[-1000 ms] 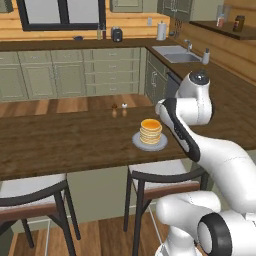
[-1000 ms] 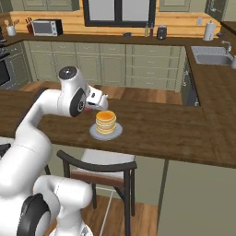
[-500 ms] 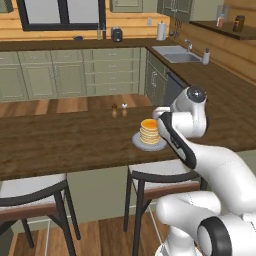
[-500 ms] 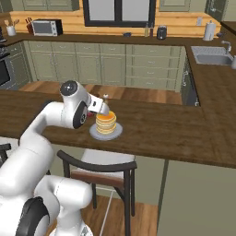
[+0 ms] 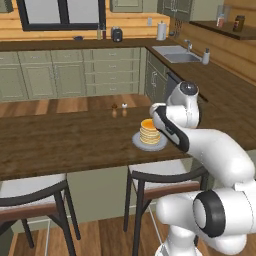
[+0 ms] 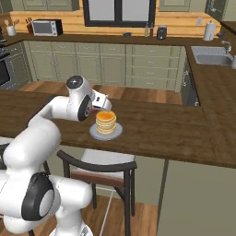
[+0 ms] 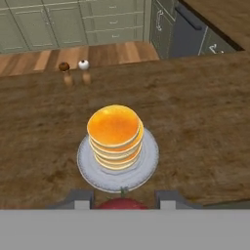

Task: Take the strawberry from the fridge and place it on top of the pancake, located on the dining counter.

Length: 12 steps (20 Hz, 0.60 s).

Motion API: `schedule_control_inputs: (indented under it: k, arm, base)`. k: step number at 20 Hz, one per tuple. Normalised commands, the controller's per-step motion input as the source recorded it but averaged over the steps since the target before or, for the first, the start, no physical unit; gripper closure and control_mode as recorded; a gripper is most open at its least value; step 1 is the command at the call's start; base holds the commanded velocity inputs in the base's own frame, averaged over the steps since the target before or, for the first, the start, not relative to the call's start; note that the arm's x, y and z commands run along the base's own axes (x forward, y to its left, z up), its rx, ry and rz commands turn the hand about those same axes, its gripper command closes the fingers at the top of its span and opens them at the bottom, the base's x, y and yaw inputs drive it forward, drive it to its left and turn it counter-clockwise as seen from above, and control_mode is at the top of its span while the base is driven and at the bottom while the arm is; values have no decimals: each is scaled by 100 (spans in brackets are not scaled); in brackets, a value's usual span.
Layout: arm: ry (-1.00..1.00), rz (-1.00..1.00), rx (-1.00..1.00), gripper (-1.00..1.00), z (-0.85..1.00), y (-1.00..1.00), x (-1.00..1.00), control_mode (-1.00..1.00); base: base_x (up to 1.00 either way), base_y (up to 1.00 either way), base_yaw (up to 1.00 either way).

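We see the gripper point(image 7: 123, 201) clamped on the strawberry point(image 7: 118, 203) beside the pancake point(image 7: 115, 135), stacked on its grey plate point(image 7: 149, 161) near the dining counter's point(image 7: 205, 122) stool-side edge.

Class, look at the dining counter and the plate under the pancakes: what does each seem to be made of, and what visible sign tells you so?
Dining counter: seems dark-brown wood with a matte finish; streaky grain lines run along it. Plate: looks like pale grey ceramic or stoneware, though that is uncertain; it is smooth and evenly coloured with a faintly speckled rim and little shine.
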Motion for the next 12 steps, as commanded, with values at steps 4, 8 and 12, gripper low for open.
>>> schedule_control_inputs:
  k: [4,8,12]
  arm:
    - [0,0,0,100,-9,0,24,-100]
    - [0,0,0,100,-19,0,9,-100]
    - [1,0,0,100,-22,2,22,-100]
  base:
    - [0,0,0]
    - [0,0,0]
    - [0,0,0]
